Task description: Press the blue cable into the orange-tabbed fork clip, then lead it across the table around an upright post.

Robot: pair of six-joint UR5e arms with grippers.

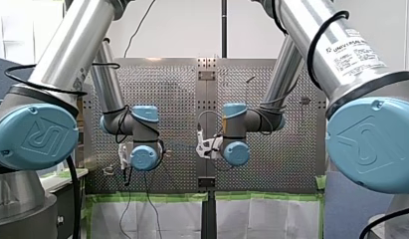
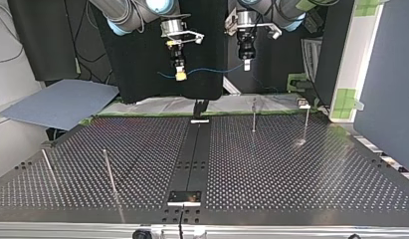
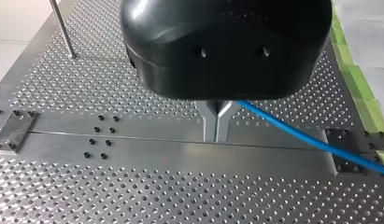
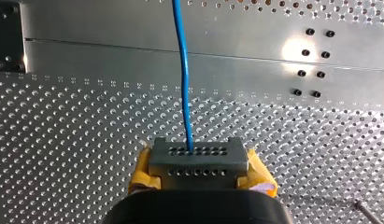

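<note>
The blue cable (image 4: 182,70) is clamped between the yellow pads (image 4: 142,170) of the right gripper (image 4: 195,154) and is seen running straight ahead from it over the perforated table (image 4: 63,140). The metal fingers (image 3: 209,122) of the left gripper (image 3: 216,127) are pressed together at the tips, and the cable, seen leaving them to one side, appears to be pinched there. In the top view the cable is held in the air between both grippers, slightly sagging, above the table's far edge. A small dark fixture (image 2: 199,107) is seen on the centre strip below, and upright posts (image 2: 254,115) are set on the table.
</note>
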